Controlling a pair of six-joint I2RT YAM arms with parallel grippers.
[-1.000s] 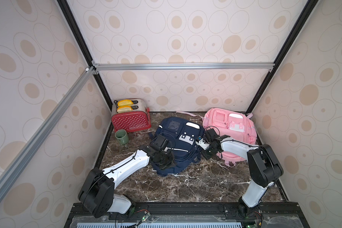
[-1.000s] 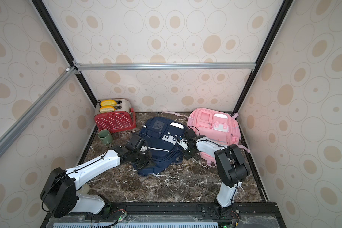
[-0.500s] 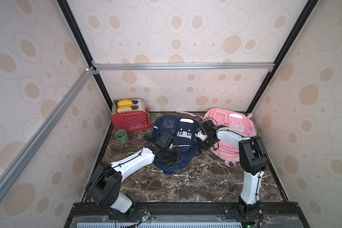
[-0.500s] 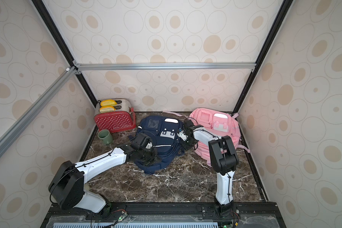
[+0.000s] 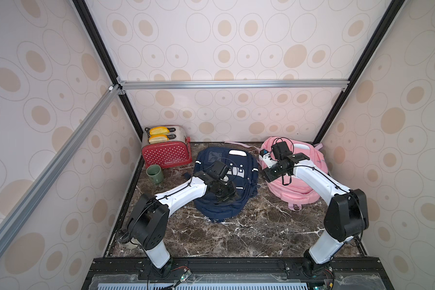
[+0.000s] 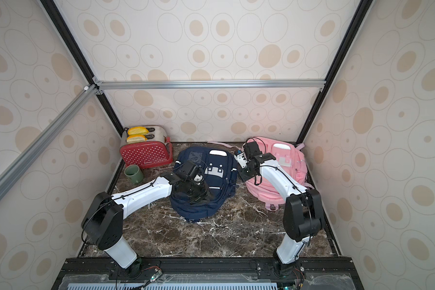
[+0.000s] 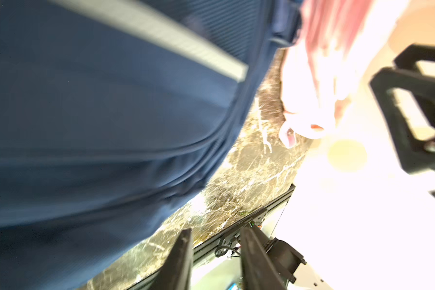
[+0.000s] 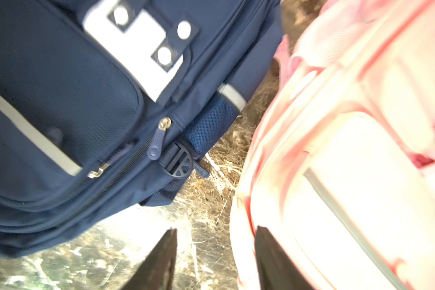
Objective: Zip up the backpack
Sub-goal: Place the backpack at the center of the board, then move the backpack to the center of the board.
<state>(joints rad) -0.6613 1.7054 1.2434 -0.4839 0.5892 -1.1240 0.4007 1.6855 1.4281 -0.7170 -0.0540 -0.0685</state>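
On the counter (image 5: pixel 236 238): navy backpack (image 5: pixel 246 175) flat beside pink backpack (image 5: pixel 304 185)
Your left hand (image 7: pixel 216 229) hangs over its front, jaws parted, holding nothing; your right hand (image 8: pixel 216 228) hovers over the gap between them, likewise parted, empty.

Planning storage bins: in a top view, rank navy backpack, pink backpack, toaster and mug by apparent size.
Navy backpack and pink backpack: alike, both partly covered.
Then red toaster.
Smallest: green mug.

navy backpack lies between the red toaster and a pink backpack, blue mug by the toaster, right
No: the mug is green, not blue, as both top views show. The navy backpack does lie between the red toaster and pink backpack.
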